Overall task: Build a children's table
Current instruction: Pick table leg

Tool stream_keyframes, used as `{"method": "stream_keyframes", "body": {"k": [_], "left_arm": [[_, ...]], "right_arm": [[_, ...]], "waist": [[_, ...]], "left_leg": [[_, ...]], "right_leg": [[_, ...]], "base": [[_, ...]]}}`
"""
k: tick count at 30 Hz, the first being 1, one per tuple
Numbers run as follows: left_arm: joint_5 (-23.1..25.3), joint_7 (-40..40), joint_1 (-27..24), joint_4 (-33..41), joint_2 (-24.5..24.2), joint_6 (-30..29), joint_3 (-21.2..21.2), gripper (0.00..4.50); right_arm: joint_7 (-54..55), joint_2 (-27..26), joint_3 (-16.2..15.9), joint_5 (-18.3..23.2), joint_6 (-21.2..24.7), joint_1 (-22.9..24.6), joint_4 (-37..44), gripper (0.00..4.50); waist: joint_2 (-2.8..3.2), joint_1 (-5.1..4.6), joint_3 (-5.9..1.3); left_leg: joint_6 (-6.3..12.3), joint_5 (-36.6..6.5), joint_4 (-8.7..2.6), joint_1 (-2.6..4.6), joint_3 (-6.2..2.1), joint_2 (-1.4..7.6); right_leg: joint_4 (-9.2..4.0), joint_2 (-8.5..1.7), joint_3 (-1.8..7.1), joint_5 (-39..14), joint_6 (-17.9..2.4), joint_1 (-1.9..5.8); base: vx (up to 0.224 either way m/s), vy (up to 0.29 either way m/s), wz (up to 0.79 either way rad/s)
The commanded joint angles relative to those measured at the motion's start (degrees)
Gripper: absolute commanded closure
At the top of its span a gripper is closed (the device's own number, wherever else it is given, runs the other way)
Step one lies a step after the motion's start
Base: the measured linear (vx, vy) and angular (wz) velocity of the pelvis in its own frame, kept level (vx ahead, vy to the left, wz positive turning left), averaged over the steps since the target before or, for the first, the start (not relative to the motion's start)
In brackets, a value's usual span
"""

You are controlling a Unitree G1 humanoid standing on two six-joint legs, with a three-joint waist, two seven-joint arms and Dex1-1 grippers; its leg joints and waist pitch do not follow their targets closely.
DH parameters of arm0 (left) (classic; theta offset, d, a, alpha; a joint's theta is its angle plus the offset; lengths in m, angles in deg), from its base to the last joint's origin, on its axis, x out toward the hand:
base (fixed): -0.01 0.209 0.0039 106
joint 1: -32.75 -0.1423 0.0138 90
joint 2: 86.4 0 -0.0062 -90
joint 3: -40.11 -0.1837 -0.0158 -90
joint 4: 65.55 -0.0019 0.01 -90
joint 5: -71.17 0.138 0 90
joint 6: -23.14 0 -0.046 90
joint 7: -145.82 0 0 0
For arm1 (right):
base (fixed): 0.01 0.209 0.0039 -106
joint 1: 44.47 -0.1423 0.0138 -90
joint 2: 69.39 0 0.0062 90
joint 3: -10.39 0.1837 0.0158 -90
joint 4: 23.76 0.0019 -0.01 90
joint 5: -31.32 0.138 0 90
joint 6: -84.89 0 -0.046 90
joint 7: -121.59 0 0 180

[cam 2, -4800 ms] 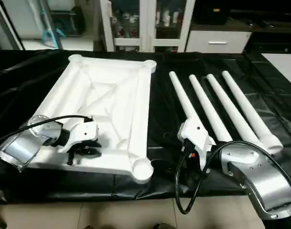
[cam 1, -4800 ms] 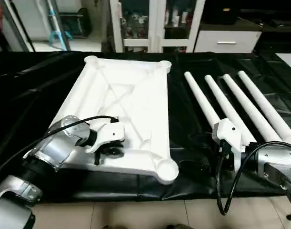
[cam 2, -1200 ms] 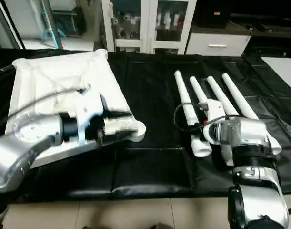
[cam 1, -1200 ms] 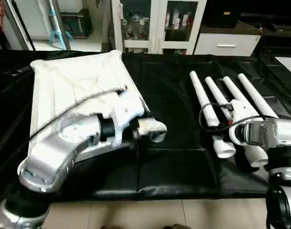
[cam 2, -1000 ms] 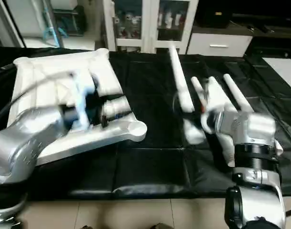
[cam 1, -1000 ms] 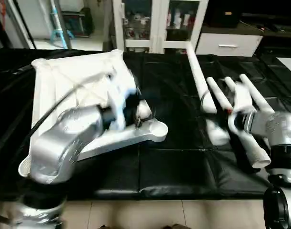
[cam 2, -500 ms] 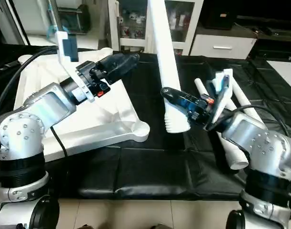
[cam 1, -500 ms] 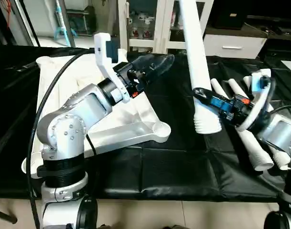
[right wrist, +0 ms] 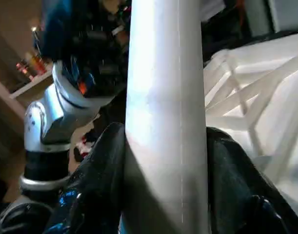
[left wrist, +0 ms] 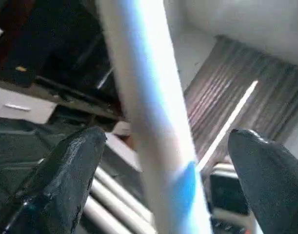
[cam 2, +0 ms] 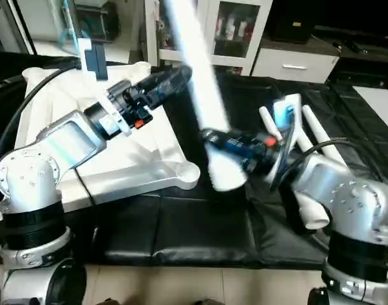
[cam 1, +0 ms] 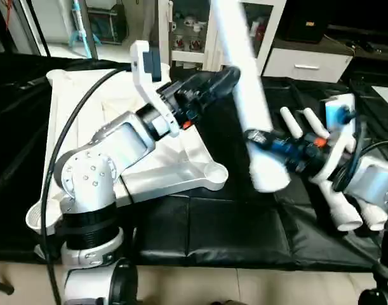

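Note:
The children's table top (cam 1: pixel 86 108) lies upside down on the black-draped work table, on the left, with a corner socket (cam 1: pixel 214 173) nearest the middle. My right gripper (cam 2: pixel 213 136) is shut on a white leg (cam 1: pixel 244 82) just above its flared end (cam 1: pixel 268 176). It holds the leg up in the air, top leaning left. In the right wrist view the leg (right wrist: pixel 168 97) is clamped between both fingers (right wrist: pixel 105 165). My left gripper (cam 1: pixel 228 77) is raised and open. Its fingers (left wrist: pixel 66 165) stand wide on either side of the leg (left wrist: pixel 153 122).
More white legs (cam 1: pixel 308 124) lie on the black cloth at the right, under my right arm, flared ends (cam 1: pixel 349 219) toward me. A black cable (cam 1: pixel 66 133) loops from my left arm over the table top. A glass-door cabinet (cam 2: pixel 238 25) stands beyond the work table.
The left gripper rose off the table top, opened wide and came up around the leg. The right gripper lifted the leg from the cloth; its top has now tipped left.

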Motion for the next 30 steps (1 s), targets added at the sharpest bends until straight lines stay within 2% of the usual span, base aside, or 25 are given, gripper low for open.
{"method": "stream_keyframes", "body": {"k": [1,2,5,7,8,9,10,11,12,13,14,22,23,25,30], "left_arm": [[-0.9,-0.3,1.5,-1.0,0.1,-0.5,-0.1,0.0],[-1.5,-1.3,1.8,-1.8,-0.4,-0.8,-0.4,0.0],[-1.6,-1.8,2.0,-2.4,-1.2,-0.9,-1.1,0.0],[-1.5,-2.3,2.0,-2.6,-1.6,-1.3,-1.9,0.0],[-1.4,-3.0,1.7,-2.5,-2.1,-1.3,-2.7,0.0],[-1.7,-3.3,1.6,-2.5,-2.5,-2.0,-3.2,0.0],[-1.6,-3.3,1.5,-2.5,-2.8,-2.3,-3.5,0.28],[-1.8,-3.0,1.3,-2.7,-2.9,-2.8,-3.6,0.28],[-1.9,-3.0,1.3,-2.8,-2.9,-2.9,-3.6,0.28],[-2.4,-2.8,1.2,-3.1,-2.9,-3.3,-3.2,0.49],[-2.6,-2.7,1.2,-3.2,-2.9,-3.4,-3.0,0.61],[-4.0,-3.8,1.8,-4.1,-3.9,-4.2,-3.0,1.19],[-4.1,-4.2,1.8,-4.4,-4.0,-4.5,-3.5,1.33],[-4.1,-4.6,1.7,-4.4,-4.2,-4.8,-4.0,1.42],[-4.7,-4.7,1.9,-4.7,-4.6,-5.1,-4.1,1.88]], "right_arm": [[-0.7,1.2,-0.3,0.9,-0.5,0.2,2.1,2.64],[-0.8,1.4,-1.6,0.3,-1.2,0.6,2.1,2.64],[-1.0,1.9,-3.3,-0.4,-2.2,1.2,2.2,2.64],[-1.2,2.1,-4.1,-0.7,-2.7,1.7,2.5,2.64],[-1.1,2.1,-4.3,-0.8,-2.9,1.9,2.6,2.64],[-1.2,2.3,-4.7,-1.1,-3.1,2.2,2.7,2.64],[-1.2,2.3,-4.8,-1.1,-3.2,2.3,2.8,2.64],[-1.1,2.4,-4.9,-1.1,-3.3,2.5,2.8,2.64],[-1.1,2.4,-4.9,-1.1,-3.3,2.5,2.8,2.64],[-1.0,2.3,-5.0,-1.0,-3.4,2.7,3.0,2.64],[-0.9,2.3,-5.0,-1.0,-3.5,2.7,3.0,2.64],[-0.7,2.6,-6.3,-0.9,-4.5,3.0,2.7,2.64],[-0.6,2.5,-6.7,-1.0,-4.9,2.9,2.5,2.64],[-0.6,2.5,-7.0,-1.2,-5.1,2.9,2.4,2.64],[-0.6,2.7,-7.5,-1.3,-5.7,3.1,2.6,2.64]], "waist": [[-0.43,0.26,-4.18],[-0.04,0.38,-4.15],[-0.29,0.38,-4.16],[-0.24,0.36,-4.23],[0.08,0.45,-4.28],[-0.07,0.41,-4.25],[-0.1,0.42,-4.29],[0.39,0.47,-4.25],[0.1,0.34,-4.24],[0.4,0.39,-4.26],[0.22,0.32,-4.2],[0.48,0.32,-4.15],[0.71,0.31,-4.19],[0.68,0.31,-4.18],[1.06,0.31,-4.13]], "left_leg": [[1.8,-2.6,-4.12,-0.21,-0.35,2.08],[1.65,-2.9,-4.1,-0.06,-0.3,1.96],[1.43,-3.0,-4.19,-0.31,-0.43,2.04],[1.31,-2.2,-4.14,-0.39,-0.48,2.05],[1.23,-1.7,-4.16,-0.38,-0.55,2.06],[1.2,-1.8,-4.17,-0.34,-0.51,2.12],[1.15,-1.7,-4.15,-0.34,-0.5,2.12],[1.06,-1.8,-4.21,-0.28,-0.58,2.15],[1.09,-1.9,-4.17,-0.4,-0.51,2.11],[0.97,-1.9,-4.19,-0.34,-0.57,2.1],[0.91,-2.4,-4.19,-0.34,-0.51,2.1],[0.46,-3.7,-4.33,-0.27,-0.58,2.14],[0.43,-3.5,-4.29,-0.23,-0.58,2.12],[0.39,-3.7,-4.32,-0.26,-0.6,2.1],[0.06,-4.4,-4.4,-0.19,-0.67,2.2]], "right_leg": [[-4.59,-2.54,2.2,-18.5,-6.9,3.31],[-4.71,-2.51,2.25,-18.6,-6.8,3.23],[-4.66,-2.59,2.2,-18.8,-6.4,3.48],[-4.49,-2.58,2.25,-18.0,-6.4,3.54],[-4.3,-2.64,2.27,-17.1,-6.8,3.61],[-4.31,-2.61,2.27,-16.9,-6.9,3.54],[-4.23,-2.6,2.28,-16.5,-7.1,3.56],[-4.08,-2.61,2.3,-15.9,-7.6,3.57],[-4.16,-2.57,2.29,-15.3,-7.9,3.67],[-4.04,-2.58,2.28,-15.1,-8.2,3.71],[-4.19,-2.6,2.29,-15.4,-8.4,3.7],[-4.25,-2.61,2.3,-15.7,-8.6,3.76],[-4.26,-2.58,2.31,-15.2,-8.8,3.74],[-4.24,-2.56,2.27,-15.2,-8.8,3.79],[-4.15,-2.64,2.29,-14.7,-9.4,3.82]], "base": [[0.0,0.0,0.0],[0.0,0.0,0.0],[0.0,0.0,0.0],[0.0,0.0,0.0],[0.0,0.0,0.0],[0.0,0.0,0.0],[0.0,0.0,0.0],[0.0,0.0,0.0],[0.0,0.0,0.0],[0.0,0.0,0.0],[0.0,0.0,0.0],[0.0,0.0,0.0],[0.0,0.0,0.0],[0.0,0.0,0.0],[0.0,0.0,0.0]]}}
